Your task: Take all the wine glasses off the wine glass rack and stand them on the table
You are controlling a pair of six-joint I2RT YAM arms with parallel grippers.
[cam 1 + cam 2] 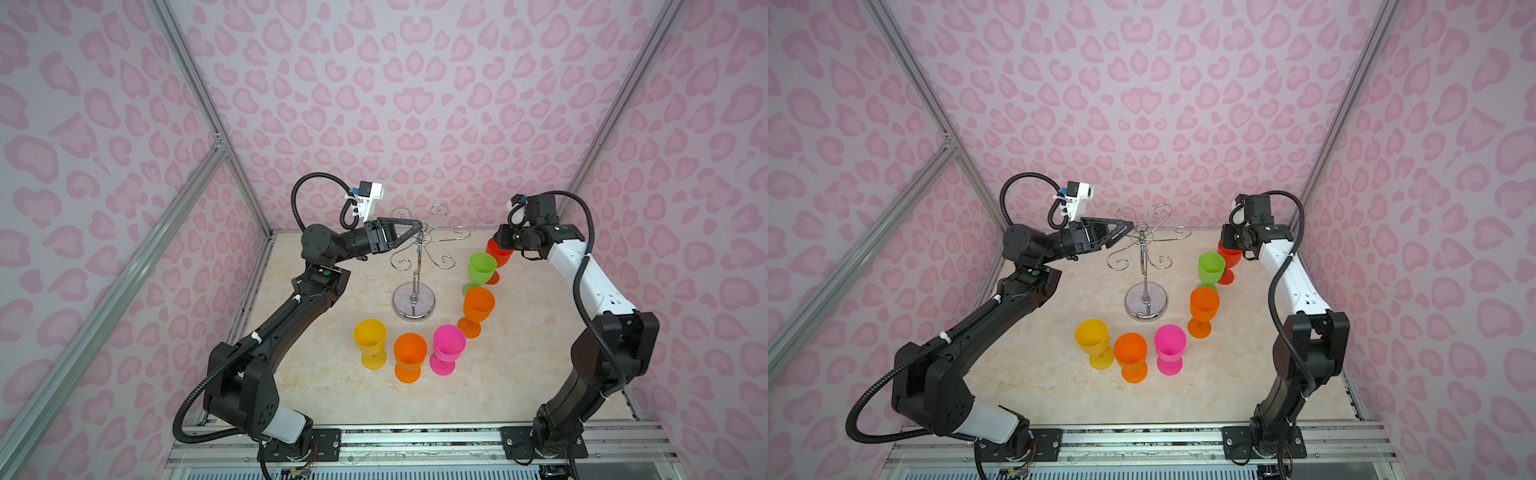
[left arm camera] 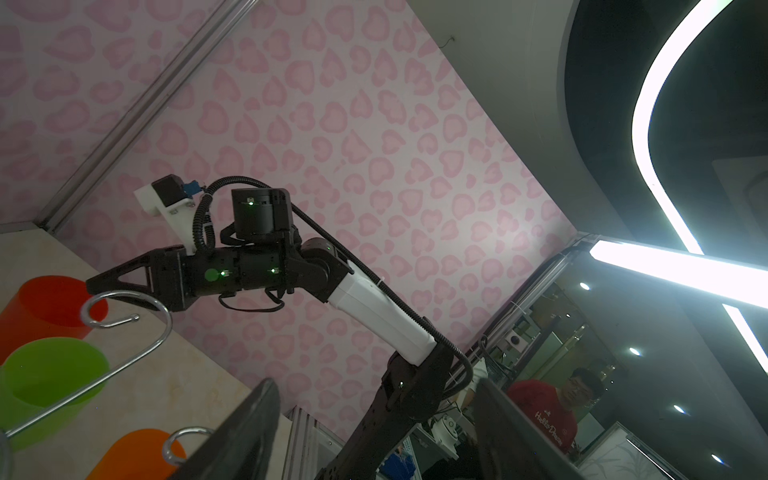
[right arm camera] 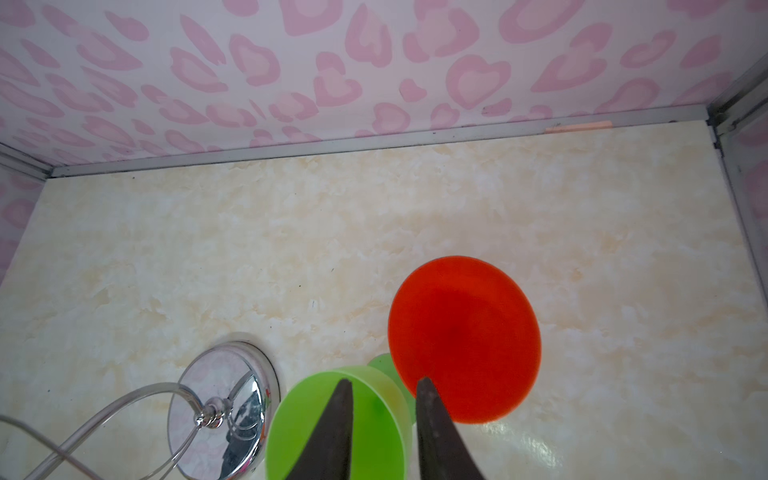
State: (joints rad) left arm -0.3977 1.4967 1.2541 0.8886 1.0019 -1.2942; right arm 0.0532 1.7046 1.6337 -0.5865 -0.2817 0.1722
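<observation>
1. The right jaws stand narrowly apart and empty, just above the red wine glass and the green glass close beside it. A crooked move could clip a rim and knock one glass into the other.
2. The left jaws gape wide and empty at the top of the wine glass rack. I cannot tell whether they touch it. A sideways sweep could snag a hook and tip the rack.
3. The red glass stands upright near the far edge of the surface, towards the right corner. It is stemmed and looks like light plastic.
4. The chrome rack stands mid-surface with every hook bare.
</observation>
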